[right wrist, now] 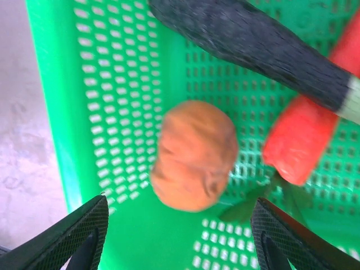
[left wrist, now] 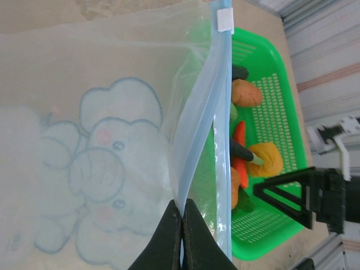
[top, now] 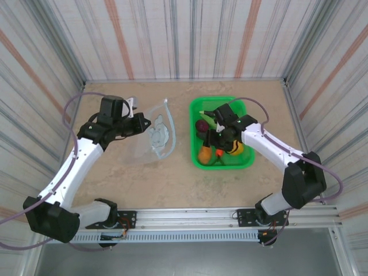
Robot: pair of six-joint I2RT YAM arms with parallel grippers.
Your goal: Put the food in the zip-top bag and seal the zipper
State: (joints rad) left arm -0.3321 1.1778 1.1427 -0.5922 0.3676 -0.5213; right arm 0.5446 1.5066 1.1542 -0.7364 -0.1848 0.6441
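The clear zip-top bag (top: 159, 135) is held up off the table left of the green basket, printed with pale blue cartoon shapes (left wrist: 101, 146). Its light blue zipper (left wrist: 223, 84) runs along the edge facing the basket, and the mouth gapes. My left gripper (left wrist: 181, 209) (top: 145, 122) is shut on the bag's upper lip. The food lies in the basket: an orange piece (right wrist: 194, 154), a dark eggplant-like piece (right wrist: 253, 39) and a red piece (right wrist: 304, 140). My right gripper (right wrist: 179, 201) (top: 216, 135) hangs open over the orange piece, with nothing between its fingers.
The green mesh basket (top: 196, 108) (right wrist: 67, 84) stands right of centre, and yellow (top: 235, 148) and purple (top: 201, 125) pieces also lie in it. Striped walls close in the table on three sides. A metal rail runs along the near edge.
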